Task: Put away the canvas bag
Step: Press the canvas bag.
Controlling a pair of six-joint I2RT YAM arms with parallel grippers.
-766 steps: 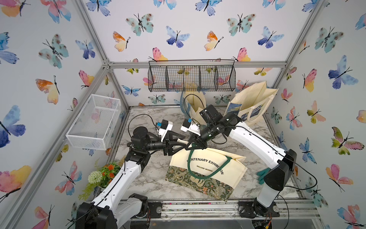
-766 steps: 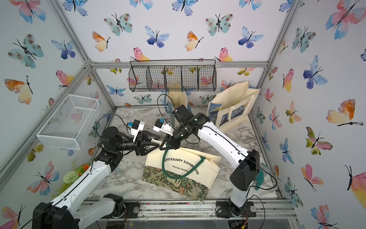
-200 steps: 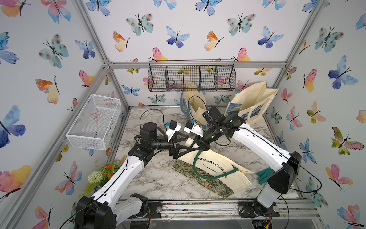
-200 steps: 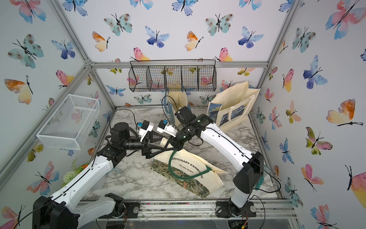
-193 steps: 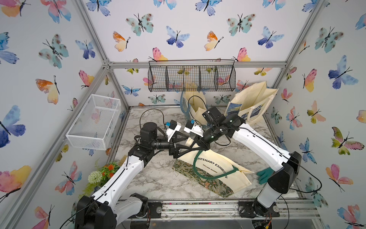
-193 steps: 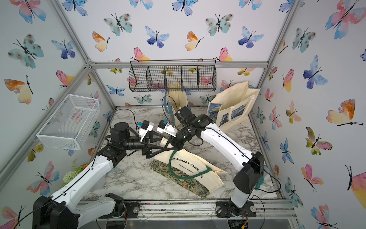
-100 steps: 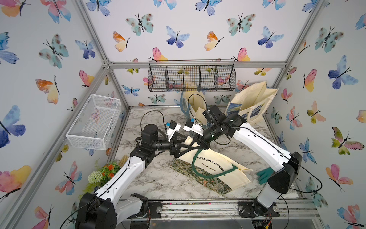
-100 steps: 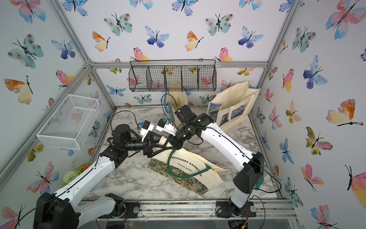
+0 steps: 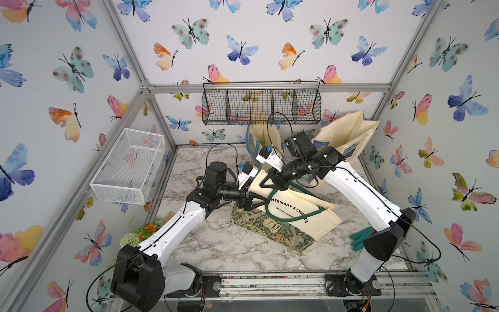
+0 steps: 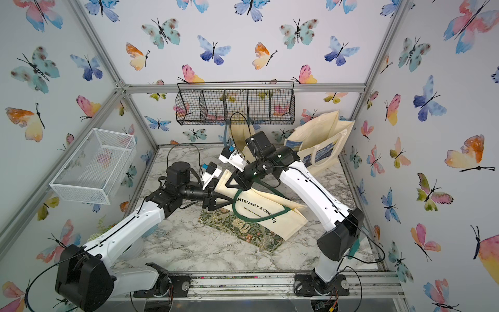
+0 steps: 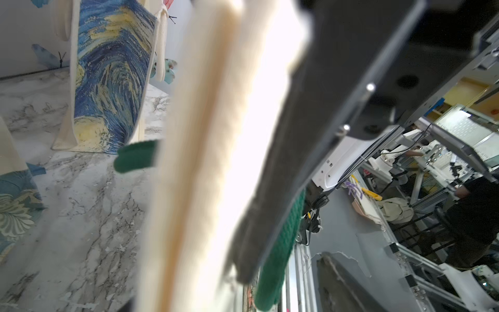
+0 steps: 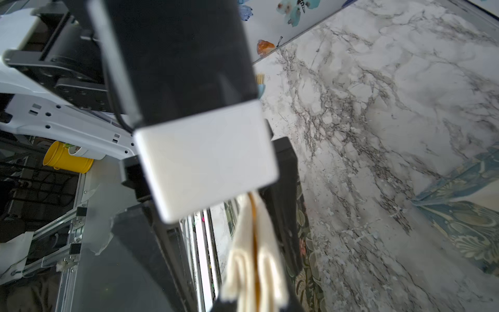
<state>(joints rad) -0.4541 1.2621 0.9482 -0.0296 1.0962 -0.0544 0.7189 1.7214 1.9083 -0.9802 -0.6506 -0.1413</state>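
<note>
Canvas bag w/ green handles and a floral band along its base lies in the middle of the surface. Base end is down on the marble, mouth end lifted up btwn the two arms. R pincer is clenched on the cream top edge; its wrist cam shows folded fabric pinched btwn dark fingers. L pincer sits at the same edge, just beside the R one. Cloth runs past one finger in its wrist cam, but the pincer is still open and not gripping it. Starry-night tote stands back right, and another tote is below the black wire basket.
</note>
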